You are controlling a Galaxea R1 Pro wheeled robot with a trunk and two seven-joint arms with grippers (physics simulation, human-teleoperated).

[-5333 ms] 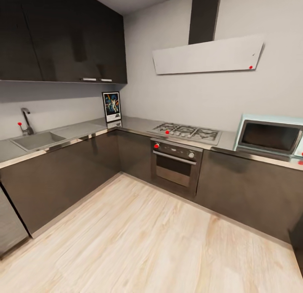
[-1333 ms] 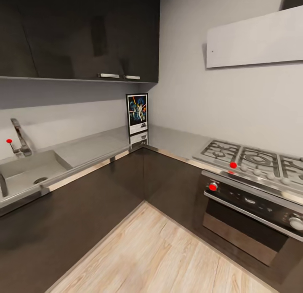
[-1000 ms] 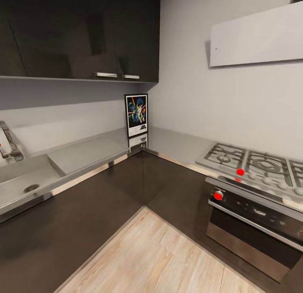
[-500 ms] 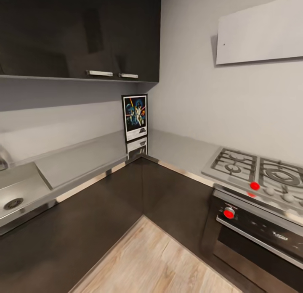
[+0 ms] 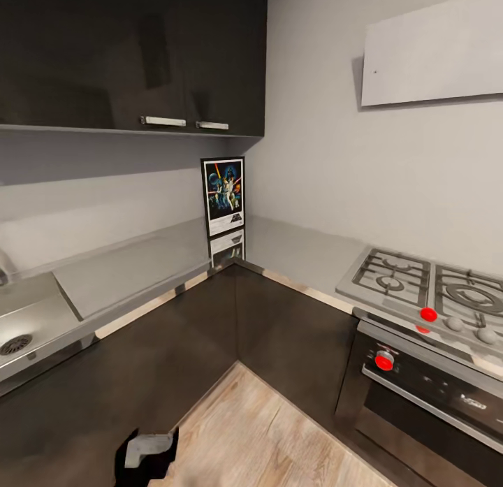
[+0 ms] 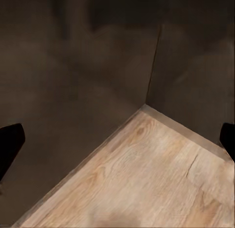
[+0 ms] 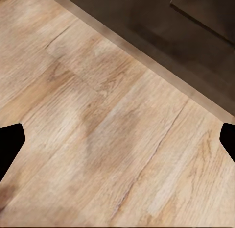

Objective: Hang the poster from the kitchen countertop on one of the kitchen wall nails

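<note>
Black-framed, the poster [image 5: 223,195] stands upright in the counter's inner corner, at about 12 o'clock in the head view. Its long axis runs vertically and its face turns toward the room. A white border surrounds blue-black artwork with small figures and light beams; the title below is too small to read. The counter [image 5: 140,256] is glossy and mirrors the poster's lower edge. It bends in an L, with a sink [image 5: 28,326] at 9 o'clock and a gas hob [image 5: 419,284] at 3 o'clock. Dark cabinets [image 5: 133,54] hang above; the floor [image 5: 265,431] is pale wood. Part of the left arm [image 5: 147,455] shows at 7 o'clock. Both wrist views show widely spread fingertips over bare floor: left gripper [image 6: 117,139], right gripper [image 7: 117,139].
</note>
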